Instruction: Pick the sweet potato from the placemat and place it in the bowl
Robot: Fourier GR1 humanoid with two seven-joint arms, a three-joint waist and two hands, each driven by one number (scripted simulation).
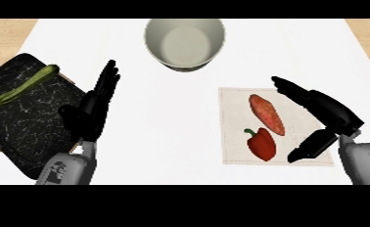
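An orange-red sweet potato (266, 114) lies lengthwise on a pale square placemat (235, 123) at the right. A grey-white bowl (185, 42) stands at the top centre with nothing visible inside. My right hand (327, 110) hovers over the placemat's right edge, open, fingers stretched toward the far side and thumb pointing down near the mat's lower right corner; it is a little to the right of the sweet potato and not touching it. My left hand (94, 104) rests open at the left, fingers up.
A red bell pepper (262, 144) lies on the placemat just below the sweet potato. A black marbled board (33, 118) sits at the left edge with a green vegetable (29, 86) on it. The white counter lies between the placemat and the bowl.
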